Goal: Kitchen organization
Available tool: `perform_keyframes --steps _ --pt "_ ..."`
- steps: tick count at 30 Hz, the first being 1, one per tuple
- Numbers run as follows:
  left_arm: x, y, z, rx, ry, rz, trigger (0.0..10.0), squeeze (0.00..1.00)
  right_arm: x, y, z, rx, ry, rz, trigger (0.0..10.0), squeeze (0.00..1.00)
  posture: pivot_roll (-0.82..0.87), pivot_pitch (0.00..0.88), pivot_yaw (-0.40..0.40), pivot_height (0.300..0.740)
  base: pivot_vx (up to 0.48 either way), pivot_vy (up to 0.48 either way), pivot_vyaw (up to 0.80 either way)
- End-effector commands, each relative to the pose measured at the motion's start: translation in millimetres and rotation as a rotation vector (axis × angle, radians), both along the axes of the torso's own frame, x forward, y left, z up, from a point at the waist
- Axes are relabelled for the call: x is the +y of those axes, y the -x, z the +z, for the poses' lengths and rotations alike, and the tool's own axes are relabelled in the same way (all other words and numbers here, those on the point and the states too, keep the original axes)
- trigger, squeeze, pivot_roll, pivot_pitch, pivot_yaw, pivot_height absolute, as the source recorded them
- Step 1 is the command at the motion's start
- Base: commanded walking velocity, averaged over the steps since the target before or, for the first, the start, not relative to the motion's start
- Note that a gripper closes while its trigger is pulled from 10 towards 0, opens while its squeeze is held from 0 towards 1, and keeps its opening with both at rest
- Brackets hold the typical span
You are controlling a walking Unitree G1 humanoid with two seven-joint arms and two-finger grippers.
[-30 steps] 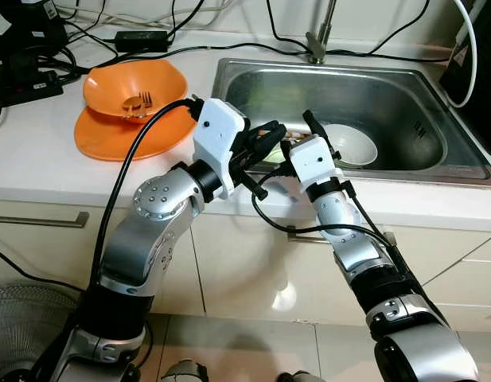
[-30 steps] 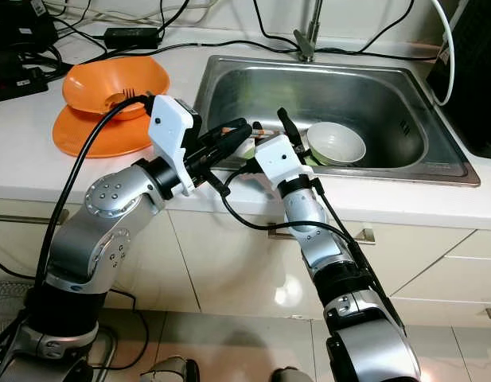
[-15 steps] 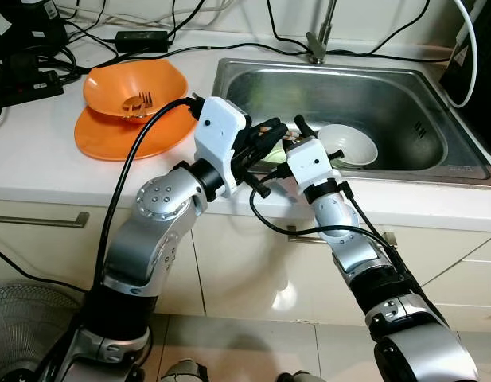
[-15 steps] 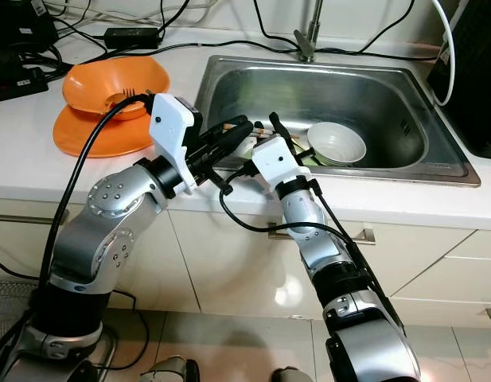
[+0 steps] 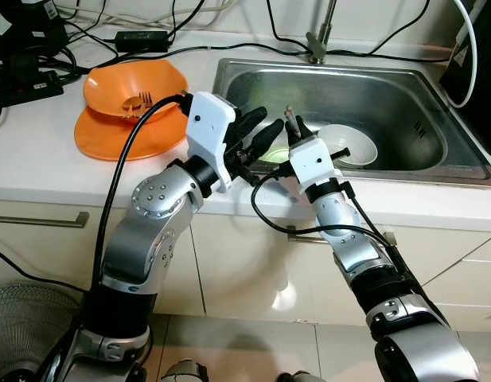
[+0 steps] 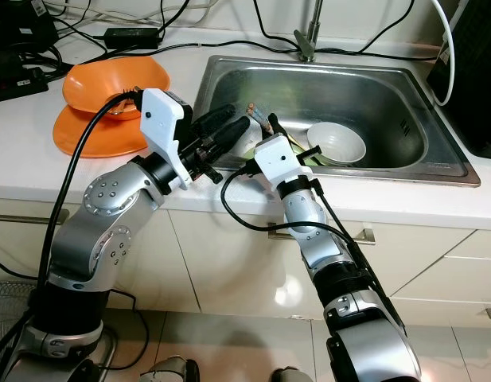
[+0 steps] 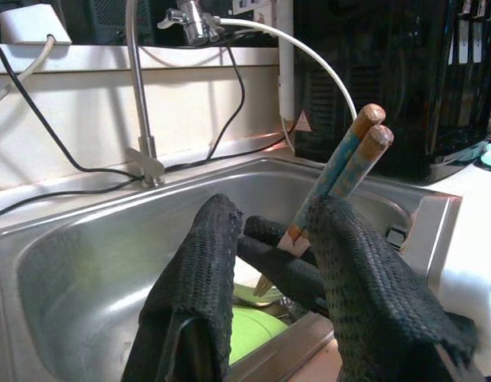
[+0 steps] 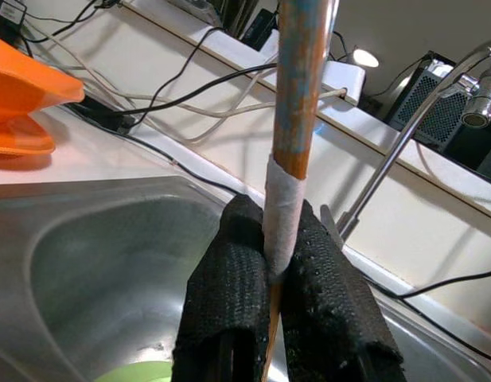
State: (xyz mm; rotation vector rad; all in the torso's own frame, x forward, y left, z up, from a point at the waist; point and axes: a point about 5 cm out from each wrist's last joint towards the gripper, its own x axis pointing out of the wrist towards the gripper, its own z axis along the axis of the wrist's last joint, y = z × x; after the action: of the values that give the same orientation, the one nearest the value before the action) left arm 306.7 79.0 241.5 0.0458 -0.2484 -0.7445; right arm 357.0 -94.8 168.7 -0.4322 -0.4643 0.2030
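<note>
A pair of taped blue-and-wood chopsticks (image 5: 289, 117) stands nearly upright over the front left corner of the steel sink (image 5: 388, 99). My right gripper (image 5: 296, 132) is shut on the lower part of the chopsticks (image 8: 297, 103), at the white tape wrap. My left gripper (image 5: 259, 131) is open just to the left of them, its fingers (image 7: 205, 263) spread beside the chopsticks (image 7: 348, 155) without clamping them. A white bowl (image 5: 348, 143) sits in the sink to the right, and a green plate (image 7: 249, 330) lies below the grippers.
An orange bowl (image 5: 134, 91) with a fork (image 5: 138, 101) stands on an orange plate on the white counter left of the sink. The faucet (image 5: 317, 48) rises behind the basin. Cables and a power strip (image 5: 26, 83) crowd the back left. A black appliance (image 5: 480, 79) stands at the right.
My left gripper has opened off the chopsticks. The right gripper now holds them alone and has tipped them upright.
</note>
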Motion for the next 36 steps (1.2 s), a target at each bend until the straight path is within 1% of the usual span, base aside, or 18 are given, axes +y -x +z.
perform_keyframes --steps 1,5,6,8,10,11,15,16,17,18,19,21,22,23,24,28,31,36 --pt "1.5 -0.4 6 -0.02 0.011 0.017 10.0 1.0 -8.3 -5.7 11 -0.027 -0.036 -0.029 0.0 0.0 0.05 0.06 -0.023 0.732 0.0 0.0 0.0" --pt "5.1 -2.1 4 -0.025 0.01 0.055 10.0 1.0 -13.6 -10.4 17 -0.032 -0.05 -0.05 0.0 0.0 0.05 0.059 -0.023 0.732 0.0 0.0 0.0" --pt "6.7 -2.5 4 -0.026 0.007 0.069 10.0 0.0 -15.7 -12.5 20 -0.03 -0.055 -0.06 0.0 0.0 0.05 0.059 -0.023 0.732 0.0 0.0 0.0" --pt "11.3 -2.7 0 -0.011 0.006 0.092 10.0 0.0 -22.4 -19.9 26 -0.015 -0.058 -0.093 0.0 0.0 0.05 0.056 -0.024 0.732 0.0 0.0 0.0" --pt "16.4 -2.0 -7 0.014 -0.009 0.115 10.0 0.0 -30.6 -29.1 33 0.03 -0.104 -0.128 0.0 0.0 0.05 0.055 -0.025 0.732 0.0 0.0 0.0" --pt "18.0 -1.9 -9 0.018 -0.015 0.125 10.0 0.0 -33.0 -32.8 34 0.06 -0.126 -0.143 10.0 0.0 0.05 0.054 -0.027 0.732 0.0 0.0 0.0" --pt "21.7 -2.1 -13 0.029 -0.025 0.155 10.0 0.0 -36.0 -40.8 38 0.138 -0.197 -0.157 10.0 0.0 0.06 0.054 -0.027 0.732 0.0 0.0 0.0" --pt "22.6 -2.4 -15 0.036 -0.031 0.165 10.0 0.0 -34.8 -43.9 37 0.188 -0.214 -0.154 10.0 0.0 0.06 0.053 -0.028 0.732 0.0 0.0 0.0" --pt "22.6 -2.4 -15 0.036 -0.031 0.165 10.0 0.0 -34.8 -43.9 37 0.188 -0.214 -0.154 10.0 0.0 0.06 0.053 -0.028 0.732 0.0 0.0 0.0" --pt "22.9 -1.7 -18 0.05 -0.039 0.169 10.0 0.0 -32.2 -49.0 36 0.274 -0.272 -0.14 10.0 0.0 0.06 0.05 -0.028 0.732 0.0 0.0 0.0" --pt "22.6 -0.9 -19 0.055 -0.043 0.166 10.0 0.0 -31.1 -51.0 37 0.306 -0.297 -0.133 10.0 0.0 0.06 0.05 -0.028 0.732 0.0 0.0 0.0" --pt "22.3 -0.3 -20 0.057 -0.045 0.164 10.0 0.0 -30.6 -52.2 38 0.322 -0.312 -0.129 10.0 0.0 0.06 0.05 -0.028 0.732 0.0 0.0 0.0" --pt "21.5 2.3 -24 0.083 -0.061 0.15 10.0 0.0 -28.4 -56.0 43 0.36 -0.344 -0.122 10.0 0.0 0.07 0.051 -0.028 0.732 0.0 0.0 0.0" --pt "21.5 2.3 -24 0.083 -0.061 0.15 10.0 0.0 -28.4 -56.0 43 0.36 -0.344 -0.122 10.0 0.0 0.07 0.051 -0.028 0.732 0.0 0.0 0.0" --pt "21.1 5.2 -34 0.131 -0.1 0.138 10.0 0.0 -23.4 -59.6 46 0.418 -0.364 -0.1 10.0 0.0 0.07 0.051 -0.028 0.732 0.0 0.0 0.0" --pt "22.2 8.3 -58 0.237 -0.197 0.148 10.0 0.0 -16.6 -61.4 43 0.5 -0.35 -0.085 10.0 0.0 0.08 0.048 -0.032 0.732 0.0 0.0 0.0" --pt "21.7 10.3 -63 0.26 -0.203 0.146 10.0 0.0 -15.8 -61.6 41 0.519 -0.351 -0.086 10.0 0.0 0.08 0.047 -0.034 0.732 0.0 0.0 0.0" --pt "20.3 12.8 -61 0.261 -0.184 0.152 10.0 0.0 -15.5 -62.3 40 0.557 -0.368 -0.083 10.0 0.0 0.1 0.042 -0.041 0.732 0.0 0.0 0.0"
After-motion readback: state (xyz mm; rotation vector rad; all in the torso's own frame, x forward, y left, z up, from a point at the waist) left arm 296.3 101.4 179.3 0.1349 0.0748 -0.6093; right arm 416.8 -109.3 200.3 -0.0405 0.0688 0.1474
